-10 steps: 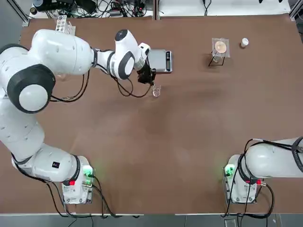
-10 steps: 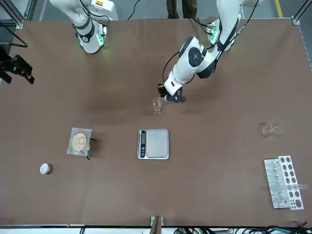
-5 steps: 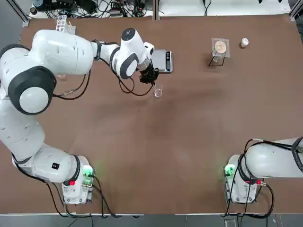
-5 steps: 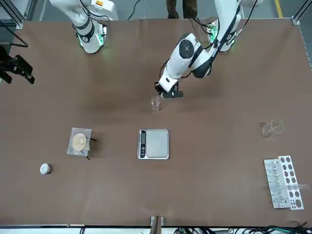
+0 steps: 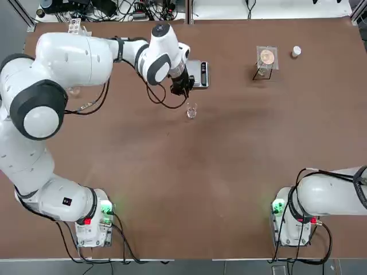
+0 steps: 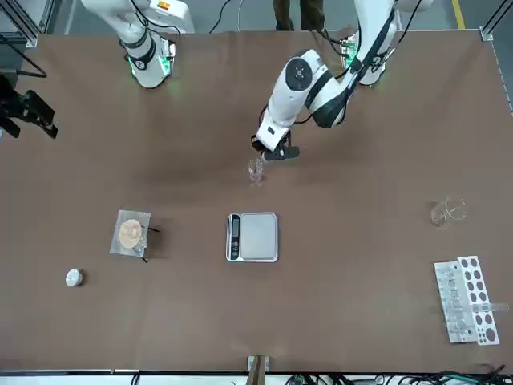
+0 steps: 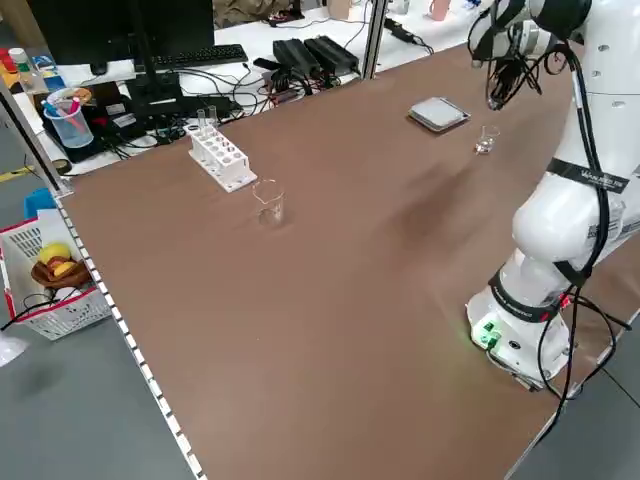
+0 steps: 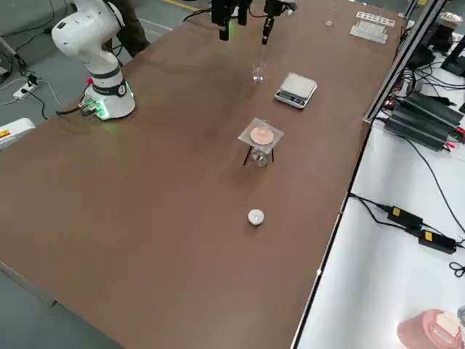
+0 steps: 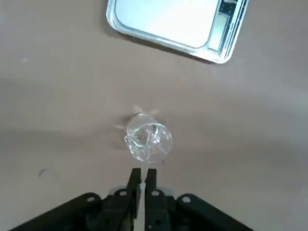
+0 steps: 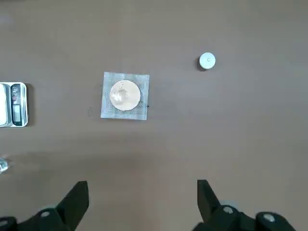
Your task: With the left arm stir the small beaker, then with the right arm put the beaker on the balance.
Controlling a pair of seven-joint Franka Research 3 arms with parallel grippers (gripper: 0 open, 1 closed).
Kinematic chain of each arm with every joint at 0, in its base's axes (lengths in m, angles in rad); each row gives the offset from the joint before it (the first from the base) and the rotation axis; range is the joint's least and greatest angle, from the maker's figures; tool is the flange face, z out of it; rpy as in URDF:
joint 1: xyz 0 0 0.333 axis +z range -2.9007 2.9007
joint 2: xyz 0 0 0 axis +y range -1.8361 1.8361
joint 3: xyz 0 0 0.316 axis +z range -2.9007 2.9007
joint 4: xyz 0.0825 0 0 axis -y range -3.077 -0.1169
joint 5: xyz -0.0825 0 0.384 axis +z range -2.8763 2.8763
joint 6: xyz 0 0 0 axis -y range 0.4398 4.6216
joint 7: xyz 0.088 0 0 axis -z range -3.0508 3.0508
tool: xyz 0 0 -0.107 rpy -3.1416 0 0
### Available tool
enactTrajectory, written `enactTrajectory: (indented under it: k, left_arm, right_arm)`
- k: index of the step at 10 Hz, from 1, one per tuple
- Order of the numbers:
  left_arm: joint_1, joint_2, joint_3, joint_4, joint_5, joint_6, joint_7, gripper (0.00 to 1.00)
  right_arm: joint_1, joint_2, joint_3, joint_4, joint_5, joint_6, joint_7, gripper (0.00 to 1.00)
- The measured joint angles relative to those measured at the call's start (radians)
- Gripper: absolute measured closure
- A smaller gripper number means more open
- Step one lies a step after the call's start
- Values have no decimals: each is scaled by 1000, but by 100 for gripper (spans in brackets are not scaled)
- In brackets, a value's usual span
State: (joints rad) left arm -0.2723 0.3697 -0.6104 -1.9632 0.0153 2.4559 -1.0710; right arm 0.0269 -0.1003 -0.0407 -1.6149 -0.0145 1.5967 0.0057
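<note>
- One of the two stages seems to be under way: the small beaker (image 9: 149, 139) is being worked at by the left hand (image 9: 143, 174), by which a thin clear rod (image 9: 143, 199) is gripped between nearly closed fingers, its lower end apparently lowered into the glass.
- Whether enough stirring has been done cannot be told; the liquid, if any is held in the beaker, cannot be made out.
- The beaker is set upright on the counter (image 6: 160, 321), near the balance (image 6: 259, 237) but apart from it; nothing is carried on the weighing plate.
- All of the second stage is left: the rod has to be drawn clear, then the beaker has to be grasped and set on the plate by the right hand (image 10: 143, 183), which is held open, with nothing gripped, at the robot's right, well away from the glass.
- Compared with one second ago, the left hand has been raised slightly, and the beaker appears to have stayed in place.
- No change is seen in the balance or the right arm (image 5: 335, 195).
</note>
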Motion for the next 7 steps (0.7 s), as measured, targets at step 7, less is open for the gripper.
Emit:
enactTrajectory:
  k: [7]
  left_arm:
    - [-66,20,11,9,141,-22,-194,93]
  right_arm:
    - [0,0,0,0,0,0,0,0]
